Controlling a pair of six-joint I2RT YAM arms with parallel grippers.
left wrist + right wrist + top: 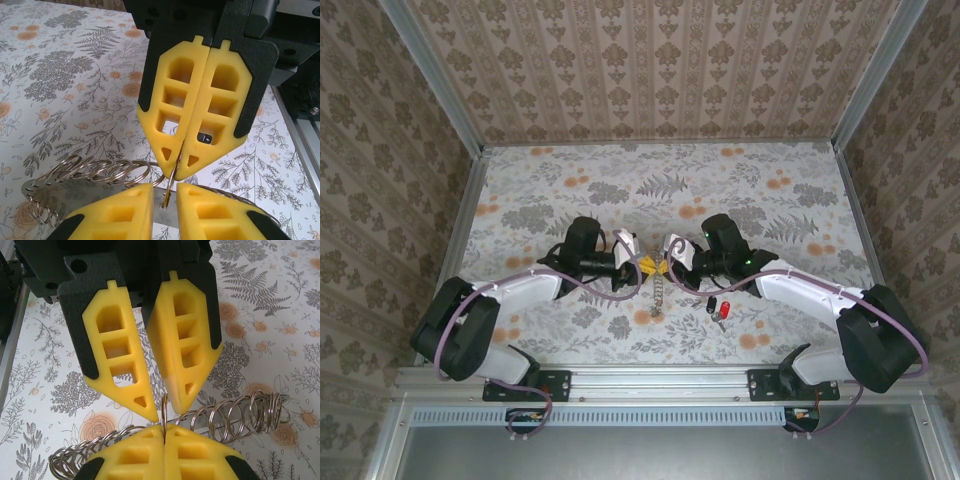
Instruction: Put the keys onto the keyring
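Observation:
The keyring (164,412) is a silvery split ring, like the many rings set along the edges of a flat metal strip below the two grippers at mid-table. My right gripper (164,432) is shut on it, edge-on between the yellow pads. The same right gripper (177,170) faces me in the left wrist view, with the ring (171,187) poking from its tips. My left gripper (165,192) stands a little open, and the ring's edge sits in the gap between its fingers. In the top view, left gripper (645,264) and right gripper (665,262) meet tip to tip. The keys (719,308), one red-headed and one black-headed, lie on the table near the right arm.
More rings (95,172) trail to the left under the left gripper, and they fan out either side of the right one (235,415). The flowered tabletop (650,180) stretches open behind the arms. Patterned walls close it in on three sides.

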